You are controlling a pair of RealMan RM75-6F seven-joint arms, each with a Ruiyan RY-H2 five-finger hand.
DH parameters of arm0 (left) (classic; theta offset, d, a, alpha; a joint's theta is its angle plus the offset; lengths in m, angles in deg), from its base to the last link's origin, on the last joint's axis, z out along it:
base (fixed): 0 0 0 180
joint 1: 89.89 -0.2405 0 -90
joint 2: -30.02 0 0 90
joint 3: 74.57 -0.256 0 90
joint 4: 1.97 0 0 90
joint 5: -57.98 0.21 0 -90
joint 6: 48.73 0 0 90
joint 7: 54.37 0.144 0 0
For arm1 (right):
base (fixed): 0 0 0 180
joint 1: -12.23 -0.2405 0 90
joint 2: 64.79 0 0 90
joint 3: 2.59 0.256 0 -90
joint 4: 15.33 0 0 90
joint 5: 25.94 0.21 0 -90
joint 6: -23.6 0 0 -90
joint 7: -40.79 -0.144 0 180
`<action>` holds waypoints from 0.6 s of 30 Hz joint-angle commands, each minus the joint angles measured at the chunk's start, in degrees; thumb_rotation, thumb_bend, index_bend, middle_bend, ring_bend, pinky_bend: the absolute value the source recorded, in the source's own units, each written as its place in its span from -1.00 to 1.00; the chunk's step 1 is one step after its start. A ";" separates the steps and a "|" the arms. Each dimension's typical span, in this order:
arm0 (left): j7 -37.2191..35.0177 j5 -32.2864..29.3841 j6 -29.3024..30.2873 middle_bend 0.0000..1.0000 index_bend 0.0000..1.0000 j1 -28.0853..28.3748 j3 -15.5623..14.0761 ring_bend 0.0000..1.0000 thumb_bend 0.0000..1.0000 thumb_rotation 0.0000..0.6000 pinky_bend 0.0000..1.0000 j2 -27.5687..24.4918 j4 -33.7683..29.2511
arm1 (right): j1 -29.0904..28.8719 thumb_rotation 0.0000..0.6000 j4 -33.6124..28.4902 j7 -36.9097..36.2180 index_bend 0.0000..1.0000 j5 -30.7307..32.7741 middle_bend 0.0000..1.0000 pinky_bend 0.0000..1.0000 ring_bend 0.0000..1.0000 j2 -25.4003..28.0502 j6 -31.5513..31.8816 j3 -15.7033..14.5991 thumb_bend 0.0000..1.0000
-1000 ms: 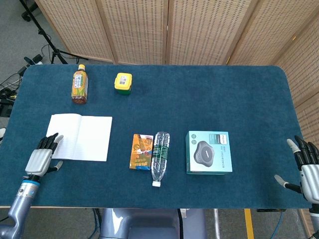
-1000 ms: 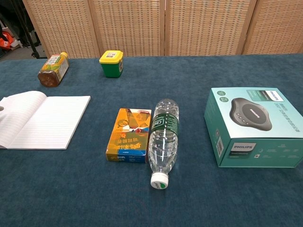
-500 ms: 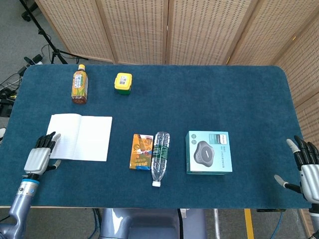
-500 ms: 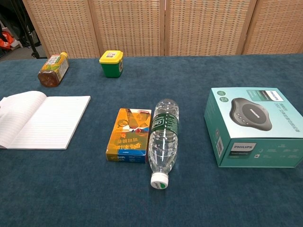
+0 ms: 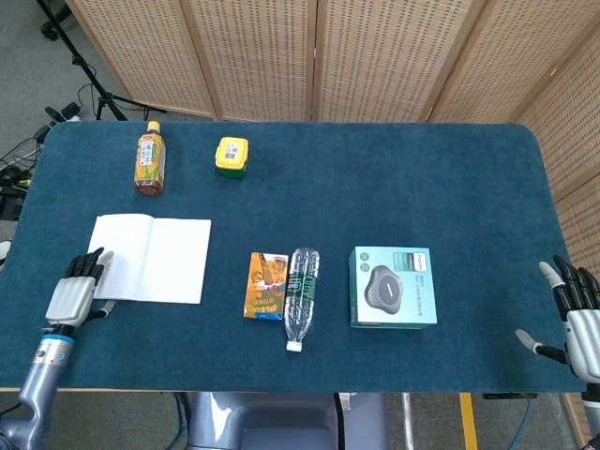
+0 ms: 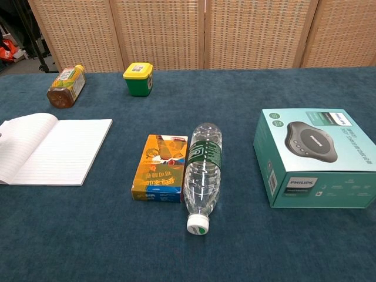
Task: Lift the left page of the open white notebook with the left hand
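Note:
The open white notebook (image 5: 152, 259) lies flat on the blue table at the left; the chest view shows its lined pages (image 6: 51, 148) with the left page bowed up slightly near the spine. My left hand (image 5: 73, 294) rests at the notebook's lower left corner, fingers extended and apart, fingertips near the left page's edge, holding nothing. It is outside the chest view. My right hand (image 5: 577, 314) is at the table's far right edge, fingers spread, empty.
A tea bottle (image 5: 149, 160) and a yellow-lidded jar (image 5: 232, 156) stand behind the notebook. An orange box (image 5: 266, 285), a lying water bottle (image 5: 300, 295) and a teal Philips box (image 5: 394, 287) sit mid-table. Wicker screens stand behind.
My left hand has shifted only slightly, still by the notebook's left page. The right hand has not moved.

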 commanded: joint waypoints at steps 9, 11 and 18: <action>-0.41 0.75 1.40 -1.00 -1.00 0.08 -0.20 -1.00 0.00 1.00 -1.00 0.68 1.38 | 0.00 1.00 0.04 -0.33 -1.00 -0.07 -1.00 -1.00 -1.00 0.04 0.05 -0.03 -1.00; 0.03 1.02 2.09 -1.00 -1.00 0.02 -0.27 -1.00 0.00 1.00 -1.00 0.89 1.89 | 0.02 1.00 0.03 -0.32 -1.00 -0.06 -1.00 -1.00 -1.00 0.04 0.08 -0.03 -1.00; 6.64 4.56 10.49 -1.00 -1.00 -0.25 -0.81 -1.00 0.01 1.00 -1.00 2.29 5.28 | 0.06 1.00 -0.05 -0.58 -1.00 0.29 -1.00 -1.00 -1.00 0.14 0.00 0.07 -1.00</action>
